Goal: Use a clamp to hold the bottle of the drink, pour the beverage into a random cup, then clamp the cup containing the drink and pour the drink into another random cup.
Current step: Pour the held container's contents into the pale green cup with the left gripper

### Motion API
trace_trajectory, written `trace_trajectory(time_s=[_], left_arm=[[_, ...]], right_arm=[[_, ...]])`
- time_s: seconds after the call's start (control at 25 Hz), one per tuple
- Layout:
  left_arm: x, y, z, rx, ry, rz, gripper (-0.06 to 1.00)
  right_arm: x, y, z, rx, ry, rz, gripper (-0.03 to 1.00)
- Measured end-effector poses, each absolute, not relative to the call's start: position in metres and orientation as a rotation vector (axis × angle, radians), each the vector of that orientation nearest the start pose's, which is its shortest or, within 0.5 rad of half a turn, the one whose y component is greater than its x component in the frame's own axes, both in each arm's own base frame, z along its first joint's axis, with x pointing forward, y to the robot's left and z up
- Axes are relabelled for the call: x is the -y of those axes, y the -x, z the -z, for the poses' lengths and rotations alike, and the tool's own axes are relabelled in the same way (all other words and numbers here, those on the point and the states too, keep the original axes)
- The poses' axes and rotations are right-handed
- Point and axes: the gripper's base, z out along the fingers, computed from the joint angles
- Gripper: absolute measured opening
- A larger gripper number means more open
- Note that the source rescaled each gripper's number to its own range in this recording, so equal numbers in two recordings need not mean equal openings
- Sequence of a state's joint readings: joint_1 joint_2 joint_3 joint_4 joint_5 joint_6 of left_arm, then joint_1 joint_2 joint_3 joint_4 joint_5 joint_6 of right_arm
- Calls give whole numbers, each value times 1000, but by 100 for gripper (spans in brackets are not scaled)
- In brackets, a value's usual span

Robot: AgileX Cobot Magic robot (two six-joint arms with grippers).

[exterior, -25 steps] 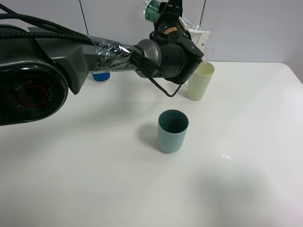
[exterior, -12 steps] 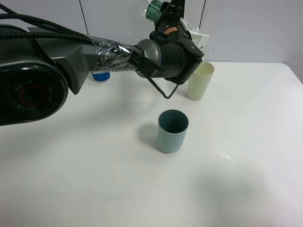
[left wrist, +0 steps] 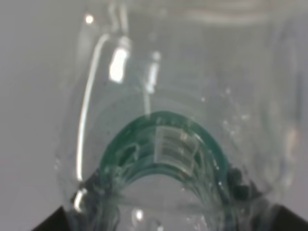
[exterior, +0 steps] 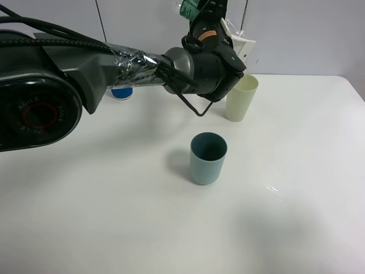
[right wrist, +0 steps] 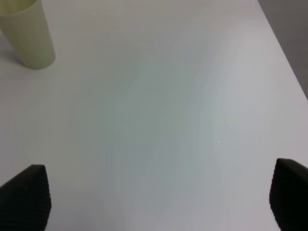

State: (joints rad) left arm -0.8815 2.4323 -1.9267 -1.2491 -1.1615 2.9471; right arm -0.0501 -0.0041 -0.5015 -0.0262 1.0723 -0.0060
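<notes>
Grips the bottle (exterior: pixel 188 7) with the left pincer (exterior: pixel 210 12) shut tight around it, held high and tilted, just above and beside the pale yellow-green tumbler (exterior: pixel 240 98) at the far side of the desk (exterior: pixel 114 217). Reaches in from the left with the arm stretched long, wrist rolled over. Hangs the right pincer (right wrist: pixel 156 197) wide open over the desk, holding nothing, with the teal cup (exterior: pixel 208 158) upright mid-desk, well apart.

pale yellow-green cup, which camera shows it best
The exterior high view: the pale yellow-green cup shows from rim to base, only one side hidden behind the left arm. The right wrist view catches the cup in a corner, its top cropped by the frame. The left wrist view shows only the bottle, not the cup.
</notes>
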Motion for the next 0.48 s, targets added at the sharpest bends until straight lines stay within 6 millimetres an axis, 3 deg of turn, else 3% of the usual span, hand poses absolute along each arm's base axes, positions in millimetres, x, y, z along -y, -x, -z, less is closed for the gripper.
trace_trajectory(time_s=[0.48], left_arm=[[354, -393, -209, -1060, -1283, -1663, 5]], right_arm=[[2, 6, -277, -2050, -47, 67, 75]])
